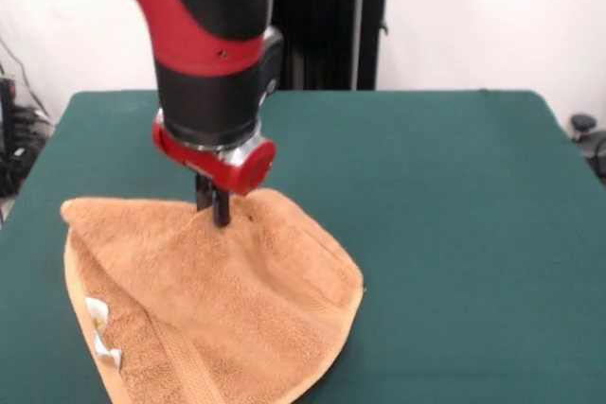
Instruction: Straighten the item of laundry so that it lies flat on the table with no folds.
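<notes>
The gripper points straight down, its dark fingers drawn close together with their tips at the top edge of the towel; they seem to pinch the cloth, though the contact itself is hard to make out. Above it the red and black arm stands nearly upright, bending off to the upper left. The orange-tan towel lies folded over in a rough triangle on the green table, at its near left part. A small white tag shows at the towel's left edge; no writing on it can be read.
</notes>
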`<state>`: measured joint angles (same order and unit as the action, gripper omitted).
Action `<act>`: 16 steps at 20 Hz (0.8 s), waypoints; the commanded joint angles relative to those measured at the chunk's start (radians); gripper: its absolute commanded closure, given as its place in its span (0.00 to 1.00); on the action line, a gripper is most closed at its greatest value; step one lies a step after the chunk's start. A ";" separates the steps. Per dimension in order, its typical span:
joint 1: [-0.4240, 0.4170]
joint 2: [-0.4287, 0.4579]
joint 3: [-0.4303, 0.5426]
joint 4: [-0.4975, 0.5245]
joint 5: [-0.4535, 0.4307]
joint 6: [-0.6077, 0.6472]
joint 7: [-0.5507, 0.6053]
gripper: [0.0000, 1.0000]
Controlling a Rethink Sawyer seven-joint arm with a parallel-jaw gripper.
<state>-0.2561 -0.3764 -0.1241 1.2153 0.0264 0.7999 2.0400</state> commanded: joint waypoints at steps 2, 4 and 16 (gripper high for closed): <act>-0.006 0.115 0.167 0.066 -0.019 -0.123 -0.017 1.00; -0.013 0.117 0.177 0.069 -0.025 -0.127 -0.022 1.00; -0.022 0.115 0.196 0.083 -0.048 -0.134 -0.010 1.00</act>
<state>-0.2940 -0.2891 -0.0573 1.2178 0.0013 0.7307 2.0400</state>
